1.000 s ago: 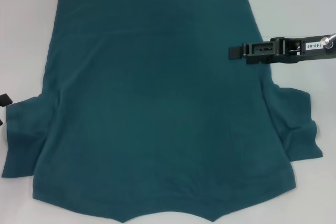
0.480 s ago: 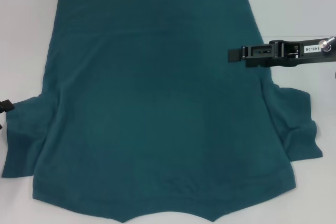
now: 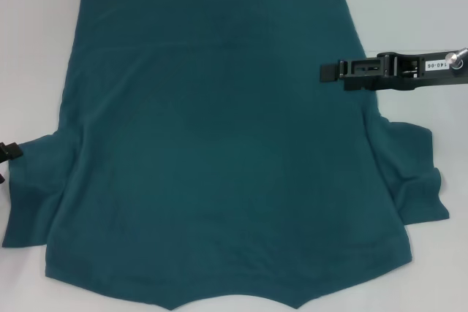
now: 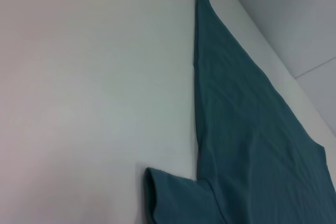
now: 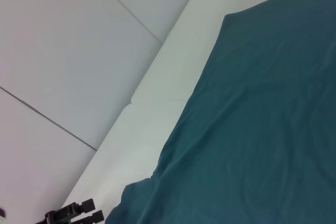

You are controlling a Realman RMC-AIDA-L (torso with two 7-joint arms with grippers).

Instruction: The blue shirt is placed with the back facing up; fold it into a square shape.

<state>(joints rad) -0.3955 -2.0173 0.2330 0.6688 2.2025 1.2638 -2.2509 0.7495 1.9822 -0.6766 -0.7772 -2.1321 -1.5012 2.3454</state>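
Looking down from the head camera, the blue shirt (image 3: pixel 219 144) is spread flat across the white table (image 3: pixel 417 5), plain side up, taking up most of what you can see. The hem end lies farthest from the robot, the neckline end sits nearest at the bottom edge of the view, and a short sleeve sticks out on each side. The sleeve on the robot's right is a bit rumpled, with a fold along its edge; the one on the left lies flatter. The right gripper (image 3: pixel 327 72) reaches in from the right side and hangs over the right edge of the shirt, above that sleeve, pointing toward the middle of the fabric. Honestly can't tell whether it's touching the cloth or how far above it it is, and can't tell how far apart its fingers are, but it doesn't have hold of anything. The left gripper (image 3: pixel 7 153) only pokes in as a small black bit at the left border, just beside the left sleeve, and its fingers are too cut off to read. In the right wrist view it shows as a small black shape (image 5: pixel 73 214) on the table beside the shirt's edge.
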